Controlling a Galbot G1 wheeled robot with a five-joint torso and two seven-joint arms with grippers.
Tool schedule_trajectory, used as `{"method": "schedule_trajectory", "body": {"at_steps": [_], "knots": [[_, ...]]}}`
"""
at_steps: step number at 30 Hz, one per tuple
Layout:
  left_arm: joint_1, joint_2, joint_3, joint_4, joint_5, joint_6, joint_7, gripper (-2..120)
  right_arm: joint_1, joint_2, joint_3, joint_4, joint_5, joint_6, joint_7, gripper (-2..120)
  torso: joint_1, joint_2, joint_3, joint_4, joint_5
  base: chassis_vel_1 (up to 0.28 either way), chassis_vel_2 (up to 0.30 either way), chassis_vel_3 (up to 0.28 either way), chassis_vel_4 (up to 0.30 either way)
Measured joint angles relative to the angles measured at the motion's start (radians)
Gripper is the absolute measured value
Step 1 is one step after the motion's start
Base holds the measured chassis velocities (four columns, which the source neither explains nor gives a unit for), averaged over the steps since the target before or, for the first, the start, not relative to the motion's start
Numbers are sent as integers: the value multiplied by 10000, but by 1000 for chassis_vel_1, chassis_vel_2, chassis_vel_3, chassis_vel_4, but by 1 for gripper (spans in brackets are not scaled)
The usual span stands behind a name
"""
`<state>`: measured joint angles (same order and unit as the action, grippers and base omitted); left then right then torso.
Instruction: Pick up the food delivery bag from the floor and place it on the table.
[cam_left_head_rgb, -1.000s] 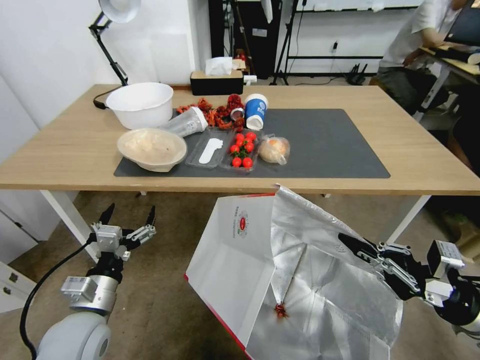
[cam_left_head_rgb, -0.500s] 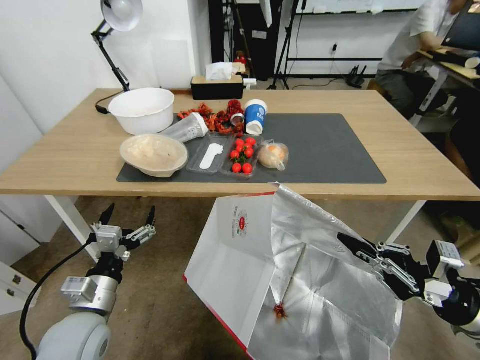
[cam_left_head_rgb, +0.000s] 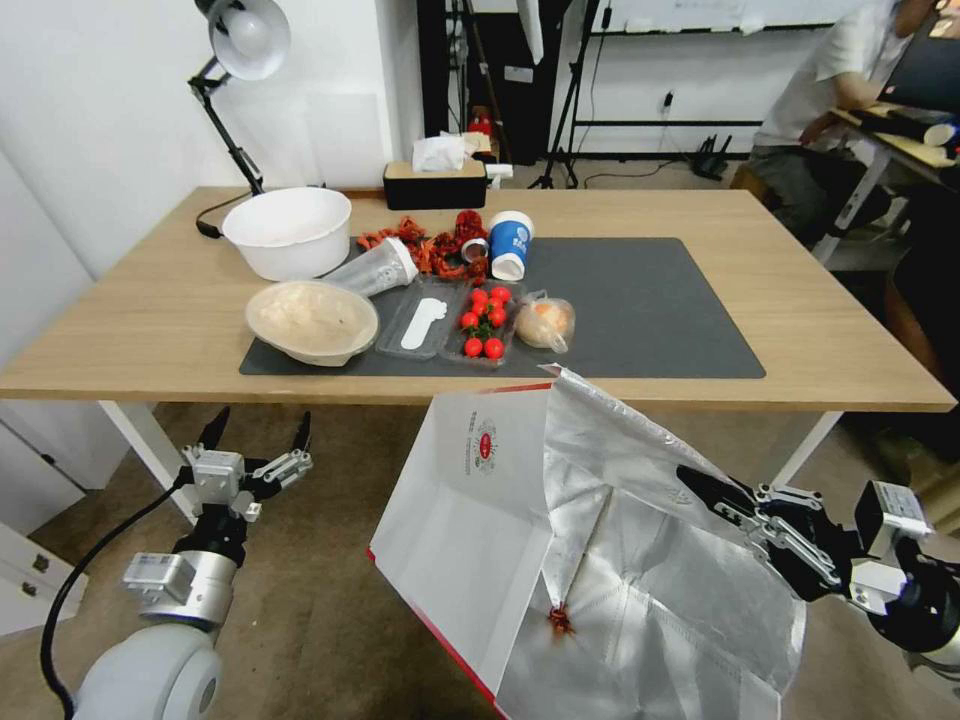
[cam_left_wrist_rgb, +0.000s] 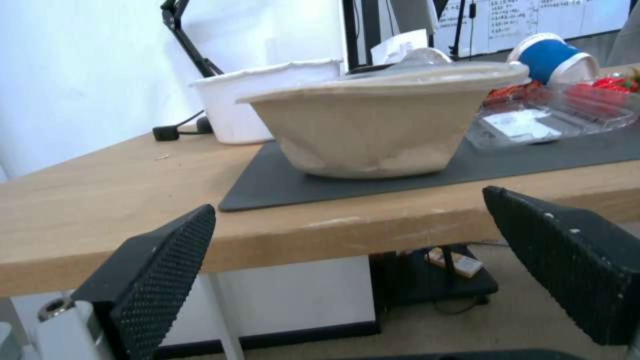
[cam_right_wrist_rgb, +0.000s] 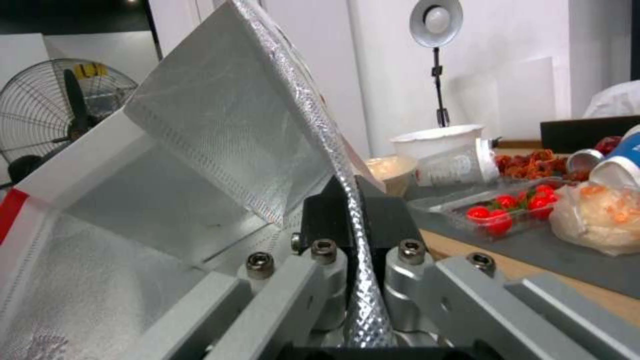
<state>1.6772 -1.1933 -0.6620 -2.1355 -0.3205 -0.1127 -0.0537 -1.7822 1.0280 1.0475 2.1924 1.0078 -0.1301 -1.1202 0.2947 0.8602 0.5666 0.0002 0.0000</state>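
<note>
The left end effector (cam_left_head_rgb: 257, 435) has two slim black fingers ending in points, mounted on a small silver-grey block with dark linkages. Below it sit a black wrist section, a silver metal collar carrying a small boxy module, and a rounded pale grey arm shell. A black cable loops along that arm's outer side. In the left wrist view its finger pads (cam_left_wrist_rgb: 167, 265) are black with a fine dotted grip texture. The right end effector (cam_left_head_rgb: 715, 497) has black fingertips, silver linkage bars fastened with dark hex-socket screws, and a white boxy module behind.
</note>
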Motion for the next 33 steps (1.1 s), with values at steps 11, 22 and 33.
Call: {"method": "schedule_trajectory", "body": {"at_steps": [11,22,33], "knots": [[40,0,-2,-17,31,-18,2,100,-35,-24,25,11,5,44,4,0,253,596,338,0,0,0,0,0,0],[109,-18,-16,-63,80,-32,-3,100,-18,-9,26,7,16,59,-30,0,471,1097,625,0,0,0,0,0,0],[82,-8,-9,-47,83,-44,-33,100,-20,-23,26,-2,32,88,-40,0,686,1593,904,0,0,0,0,0,0]]}}
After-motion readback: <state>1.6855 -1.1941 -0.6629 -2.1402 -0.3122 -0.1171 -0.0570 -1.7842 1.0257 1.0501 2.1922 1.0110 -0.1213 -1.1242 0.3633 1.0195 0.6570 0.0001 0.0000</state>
